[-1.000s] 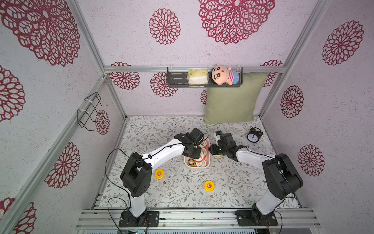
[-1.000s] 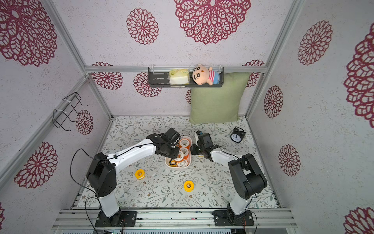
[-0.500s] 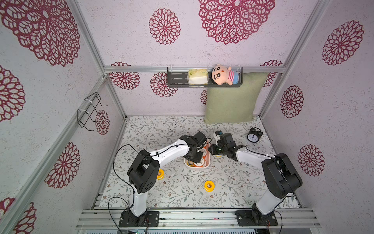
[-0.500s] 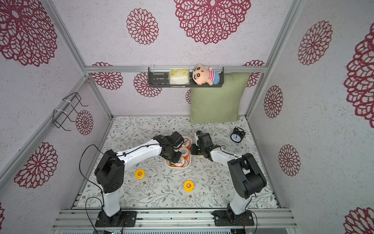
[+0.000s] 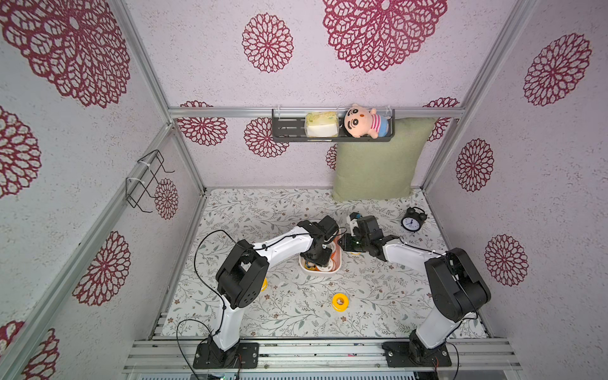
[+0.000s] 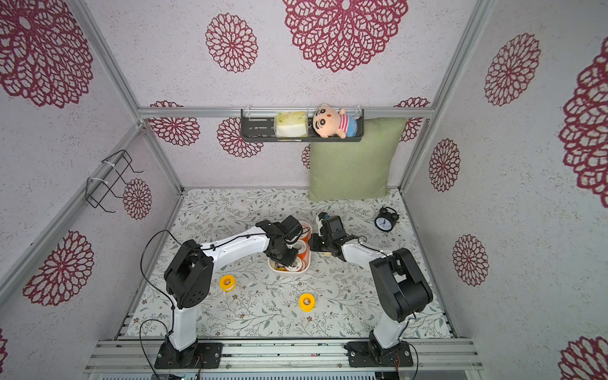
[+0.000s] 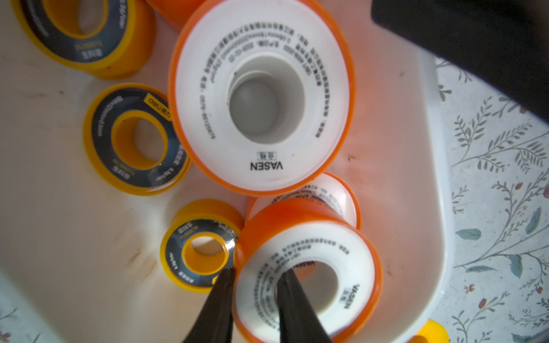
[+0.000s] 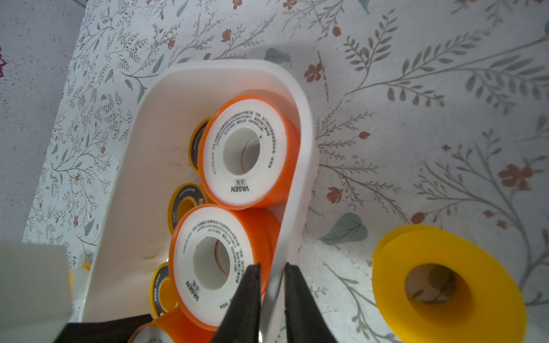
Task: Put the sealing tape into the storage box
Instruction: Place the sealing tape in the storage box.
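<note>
The storage box (image 5: 320, 271) (image 6: 289, 271) is a white tub mid-table holding several sealing tape spools, orange with white faces and yellow with black faces. Inside it, my left gripper (image 7: 258, 271) (image 5: 317, 258) is shut on an orange spool (image 7: 356, 267), one finger through its hole and one against its outer side. My right gripper (image 8: 271, 267) (image 5: 342, 241) is shut on the box's side wall (image 8: 297, 190). A plain yellow spool (image 8: 445, 285) lies on the cloth just outside that wall. Two more yellow spools (image 6: 306, 301) (image 6: 227, 283) lie nearer the front.
A black alarm clock (image 5: 413, 221) stands at the right behind my right arm. A green pillow (image 5: 375, 164) leans on the back wall under a black shelf (image 5: 289, 128) with a doll. A wire rack (image 5: 144, 181) hangs on the left wall.
My left arm's elbow has swung to the right and its gripper has gone down into the box with the orange spool. The right arm has held still on the box wall.
</note>
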